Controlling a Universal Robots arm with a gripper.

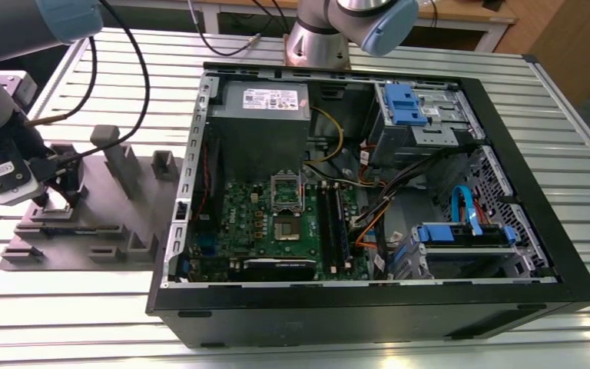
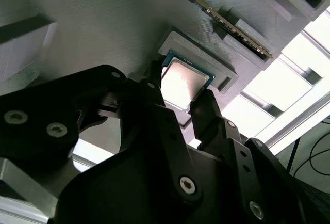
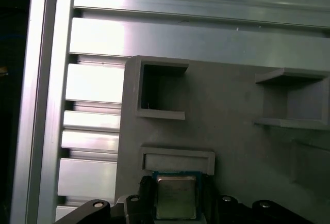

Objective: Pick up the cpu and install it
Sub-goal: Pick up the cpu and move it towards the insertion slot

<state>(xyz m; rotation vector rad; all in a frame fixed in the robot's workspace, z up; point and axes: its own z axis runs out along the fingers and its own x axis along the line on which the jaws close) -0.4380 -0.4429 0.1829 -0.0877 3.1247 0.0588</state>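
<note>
The pincer (image 2: 179,99) is closed to the width of the cpu (image 2: 184,79), its fingers (image 2: 154,92) against two opposite edges. The chip lies in its shallow nest on the grey holder (image 2: 103,22), which stands on the surface beside the computer case (image 1: 541,231). The hold is thin and on the edges alone, so an uneven squeeze could tip the chip, snag it on the nest's rim, or let it slip.

Silvery-grey cpu (image 2: 181,82), blue-green rim; grey holder (image 1: 101,247); black pincer (image 2: 180,92); green motherboard (image 1: 259,227); black case (image 1: 377,311)
</note>
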